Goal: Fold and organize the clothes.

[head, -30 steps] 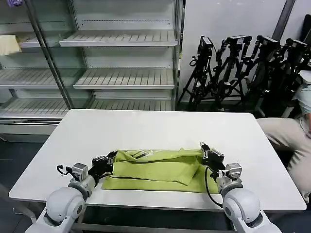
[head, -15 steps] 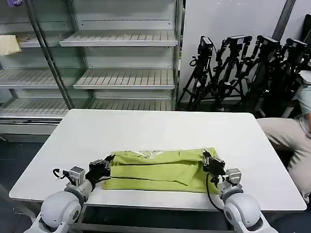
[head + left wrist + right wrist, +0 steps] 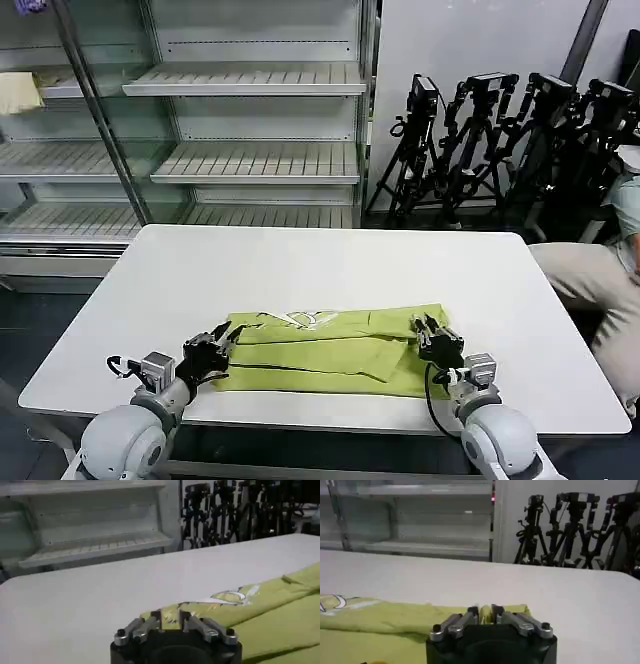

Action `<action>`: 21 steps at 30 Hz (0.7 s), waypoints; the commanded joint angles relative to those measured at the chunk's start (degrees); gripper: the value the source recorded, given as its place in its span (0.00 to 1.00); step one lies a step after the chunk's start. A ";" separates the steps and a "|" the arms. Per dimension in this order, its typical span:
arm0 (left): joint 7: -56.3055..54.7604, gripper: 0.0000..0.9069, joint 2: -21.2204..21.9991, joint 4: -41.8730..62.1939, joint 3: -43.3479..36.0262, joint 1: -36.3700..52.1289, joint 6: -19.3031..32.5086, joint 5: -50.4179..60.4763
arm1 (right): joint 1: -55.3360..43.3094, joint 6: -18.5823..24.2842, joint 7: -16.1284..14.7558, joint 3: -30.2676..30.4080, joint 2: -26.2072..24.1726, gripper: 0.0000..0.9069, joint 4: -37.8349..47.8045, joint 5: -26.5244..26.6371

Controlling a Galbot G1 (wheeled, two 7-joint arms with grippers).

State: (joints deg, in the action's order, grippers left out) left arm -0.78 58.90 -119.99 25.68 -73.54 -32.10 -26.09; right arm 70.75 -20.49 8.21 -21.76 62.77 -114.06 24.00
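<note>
The lime yellow-green T-shirt [image 3: 320, 350] lies folded into a long flat band near the front edge of the white table [image 3: 300, 265], with the white printed design facing up. My left gripper [image 3: 222, 338] is at the band's left end, open and no longer holding the fabric. In the left wrist view the gripper [image 3: 170, 620] is open at the T-shirt's edge. My right gripper [image 3: 425, 328] is open at the right end, low over the table. In the right wrist view a fold of the T-shirt [image 3: 380, 620] shows between that gripper's open fingertips.
Metal shelving [image 3: 250, 120] stands behind the table, with a pale cream cloth [image 3: 18, 92] on an upper left shelf. Black tripods [image 3: 500, 140] are stacked at the back right. Bare tabletop stretches beyond the shirt and to both sides.
Both grippers have drawn back toward the table's front edge and the right one has come lower. The shirt's raised far edge has settled flat, and the band still lies in about the same place.
</note>
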 commanded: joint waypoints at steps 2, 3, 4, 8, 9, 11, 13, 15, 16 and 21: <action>-6.12 1.00 0.46 -3.81 -0.93 -1.14 -0.93 -1.20 | 4.78 0.62 -0.18 -4.57 -0.78 1.00 -5.82 -1.02; -7.45 1.00 0.83 -3.36 -1.53 -1.04 -0.93 -1.24 | 6.16 0.80 -0.22 -5.24 -0.94 1.00 -6.84 -1.04; -8.81 1.00 1.22 -2.75 -2.34 -0.98 -0.95 -1.34 | 7.09 0.85 -0.22 -5.76 -0.96 1.00 -7.41 -1.15; -15.38 1.00 3.03 -0.34 -4.72 -0.98 -0.95 -4.67 | 9.10 1.28 -0.18 -7.40 -0.89 1.00 -8.94 -1.31; -15.99 1.00 3.37 -0.08 -4.96 -1.00 -0.94 -5.63 | 9.19 1.32 -0.15 -7.55 -0.87 1.00 -8.98 -1.31; -17.48 1.00 3.94 0.52 -5.45 -0.63 -0.94 -7.02 | 9.20 1.35 -0.11 -7.65 -0.86 1.00 -8.94 -1.34; -19.78 1.00 4.75 1.01 -5.99 0.15 -0.95 -8.74 | 9.00 1.35 -0.10 -7.51 -0.81 1.00 -8.66 -1.45; -20.88 1.00 5.09 1.58 -6.11 0.53 -0.97 -9.57 | 8.80 1.36 -0.10 -7.27 -0.74 1.00 -8.46 -1.65; -21.27 1.00 5.17 1.81 -6.18 0.79 -0.97 -10.39 | 8.59 1.37 -0.12 -6.99 -0.66 1.00 -8.28 -1.81; -21.73 1.00 5.88 2.32 -6.14 1.51 -0.96 -12.50 | 7.65 1.40 -0.05 -5.98 -0.49 1.00 -7.48 -2.72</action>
State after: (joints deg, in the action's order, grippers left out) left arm -17.51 63.62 -118.57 20.64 -72.52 -32.92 -34.45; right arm 77.21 -19.27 8.11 -27.01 62.30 -120.38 21.68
